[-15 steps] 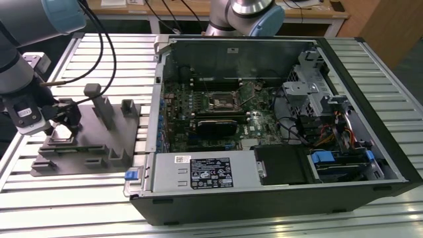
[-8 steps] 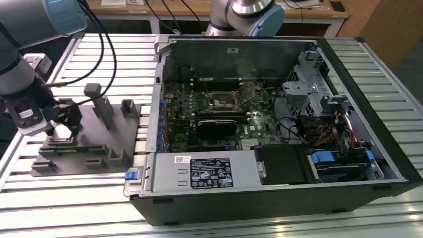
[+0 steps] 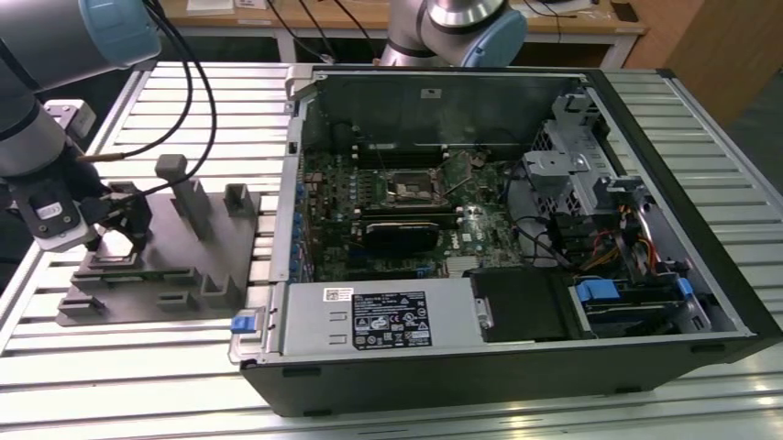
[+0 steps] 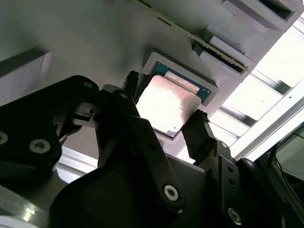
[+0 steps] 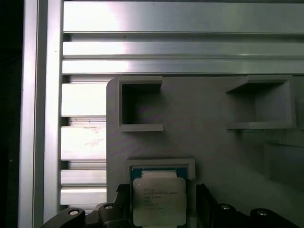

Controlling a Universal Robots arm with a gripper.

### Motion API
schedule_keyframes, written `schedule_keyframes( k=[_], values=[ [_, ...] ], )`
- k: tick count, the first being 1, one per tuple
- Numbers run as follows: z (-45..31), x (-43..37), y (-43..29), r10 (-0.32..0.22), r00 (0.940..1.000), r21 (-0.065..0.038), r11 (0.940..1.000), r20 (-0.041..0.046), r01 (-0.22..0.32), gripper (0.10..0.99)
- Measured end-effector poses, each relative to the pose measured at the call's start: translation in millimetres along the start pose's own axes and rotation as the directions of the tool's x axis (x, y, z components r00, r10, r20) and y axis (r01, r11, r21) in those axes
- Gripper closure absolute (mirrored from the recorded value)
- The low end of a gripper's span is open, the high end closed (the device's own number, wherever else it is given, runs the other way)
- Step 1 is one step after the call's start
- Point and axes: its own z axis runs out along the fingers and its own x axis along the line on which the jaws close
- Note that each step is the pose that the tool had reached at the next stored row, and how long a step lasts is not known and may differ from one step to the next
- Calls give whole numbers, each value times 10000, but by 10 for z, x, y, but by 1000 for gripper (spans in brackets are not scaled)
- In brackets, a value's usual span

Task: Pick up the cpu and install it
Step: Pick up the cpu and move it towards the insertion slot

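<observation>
On the grey fixture (image 5: 204,142), pincer (image 4: 166,97) open astride the cpu (image 4: 167,110).

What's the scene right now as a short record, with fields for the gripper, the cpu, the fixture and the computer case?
gripper: open, close over the grey fixture, one finger on each side of the cpu
cpu: lying flat in a square recess of the fixture, silvery top up, not lifted
grey fixture: on the slatted table, to the exterior view's left of the computer case
computer case: lying with its side open, motherboard socket in view inside
</observation>
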Motion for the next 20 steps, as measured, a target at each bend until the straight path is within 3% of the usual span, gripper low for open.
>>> schedule_keyframes(
  k=[20],
  values=[
    [6,29,-1,1,10000,0,10000,-1,-1,439]
  ],
)
